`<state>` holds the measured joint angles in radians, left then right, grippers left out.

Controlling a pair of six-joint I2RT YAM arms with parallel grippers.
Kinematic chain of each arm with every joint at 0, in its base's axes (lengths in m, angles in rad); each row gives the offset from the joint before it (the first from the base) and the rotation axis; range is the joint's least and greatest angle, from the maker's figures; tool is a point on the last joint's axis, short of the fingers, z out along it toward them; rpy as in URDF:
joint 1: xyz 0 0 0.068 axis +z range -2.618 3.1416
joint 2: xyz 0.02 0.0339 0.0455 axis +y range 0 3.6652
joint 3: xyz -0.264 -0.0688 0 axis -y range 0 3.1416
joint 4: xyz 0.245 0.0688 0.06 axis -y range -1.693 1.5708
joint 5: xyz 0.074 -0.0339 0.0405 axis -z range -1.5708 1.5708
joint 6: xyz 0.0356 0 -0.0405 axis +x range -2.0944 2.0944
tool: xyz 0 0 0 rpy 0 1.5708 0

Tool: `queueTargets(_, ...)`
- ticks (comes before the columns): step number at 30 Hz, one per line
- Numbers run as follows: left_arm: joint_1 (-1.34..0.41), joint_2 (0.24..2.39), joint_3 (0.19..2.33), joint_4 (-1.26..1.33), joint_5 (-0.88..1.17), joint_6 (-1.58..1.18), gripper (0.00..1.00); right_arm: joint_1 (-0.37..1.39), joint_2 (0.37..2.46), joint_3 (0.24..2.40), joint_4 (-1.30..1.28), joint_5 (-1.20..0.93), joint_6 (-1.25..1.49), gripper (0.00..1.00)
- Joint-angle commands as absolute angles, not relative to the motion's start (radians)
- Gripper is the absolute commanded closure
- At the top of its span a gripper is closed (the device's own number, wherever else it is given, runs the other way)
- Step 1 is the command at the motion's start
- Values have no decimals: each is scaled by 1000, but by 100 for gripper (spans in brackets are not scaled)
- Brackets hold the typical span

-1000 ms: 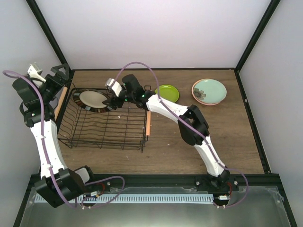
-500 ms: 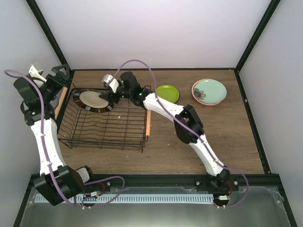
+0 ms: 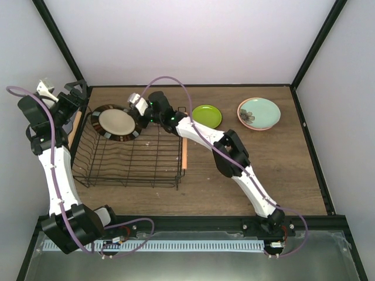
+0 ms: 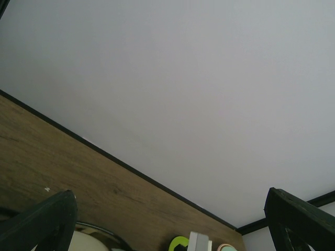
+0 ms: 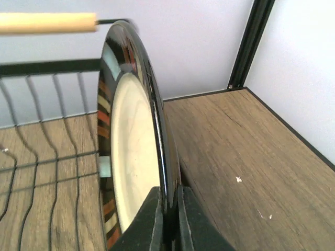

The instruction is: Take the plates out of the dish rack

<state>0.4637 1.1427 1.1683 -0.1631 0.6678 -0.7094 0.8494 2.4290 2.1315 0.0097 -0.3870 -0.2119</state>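
Pinching the rim of a dark-rimmed plate with a beige centre, the right gripper holds it at the upper left corner of the black wire dish rack, left of centre in the overhead frame. The plate is tilted, its face turned up toward the camera. From the right wrist, the fingers are closed narrow on the glossy edge, where bands of red, tan and pale blue ring the cream well, and the rack's wooden handle crosses just above the plate at upper left. The grip takes only a sliver of slick rim, so the plate could swing or slide out as it rises, or catch that handle or the wire wall and be wrenched loose. Whether its lower edge touches the wires cannot be told. The left gripper hangs at far upper left, fingers spread wide on nothing. A lime green plate and a pale mint plate stacked on a pink plate lie on the table to the right.
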Motion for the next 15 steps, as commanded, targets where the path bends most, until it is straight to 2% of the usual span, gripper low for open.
queueTargets(1, 457, 1143, 1163, -140, 683, -702, 0, 862, 2441, 2170, 26, -413, -191, 99)
queueTargets(8, 456, 1143, 1160, -138, 683, -703, 0, 879, 2405, 2152, 46, -344, -243, 99)
queueTargets(15, 456, 1139, 1160, -137, 686, -707, 0, 917, 2292, 2050, 173, -164, -381, 99)
